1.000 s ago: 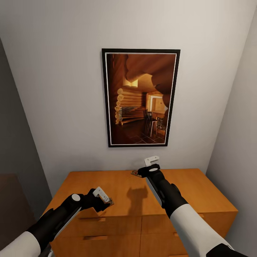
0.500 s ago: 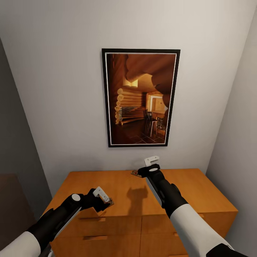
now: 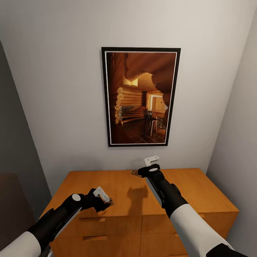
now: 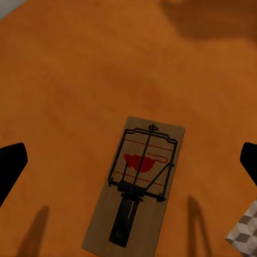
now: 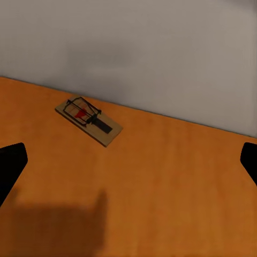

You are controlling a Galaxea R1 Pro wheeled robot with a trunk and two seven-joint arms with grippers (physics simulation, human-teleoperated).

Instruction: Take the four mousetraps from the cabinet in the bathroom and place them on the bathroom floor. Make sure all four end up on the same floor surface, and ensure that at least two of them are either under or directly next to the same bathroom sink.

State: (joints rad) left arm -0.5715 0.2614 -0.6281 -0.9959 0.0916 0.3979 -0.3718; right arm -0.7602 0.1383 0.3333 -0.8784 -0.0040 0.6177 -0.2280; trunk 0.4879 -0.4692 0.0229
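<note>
Left gripper [image 3: 103, 200] hovers near the front edge of the cabinet [image 3: 200, 192] top, jaws spread wide, holding nothing. One mousetrap [image 4: 136, 184] lies flat right below it, long axis running roughly along the fingers' reach. Right gripper [image 3: 142, 171] is open and empty too, further back, with a second mousetrap [image 5: 88, 121] ahead of it near the wall [image 5: 160, 48], lying skewed. I'd say left arm's closer to a grab.
</note>
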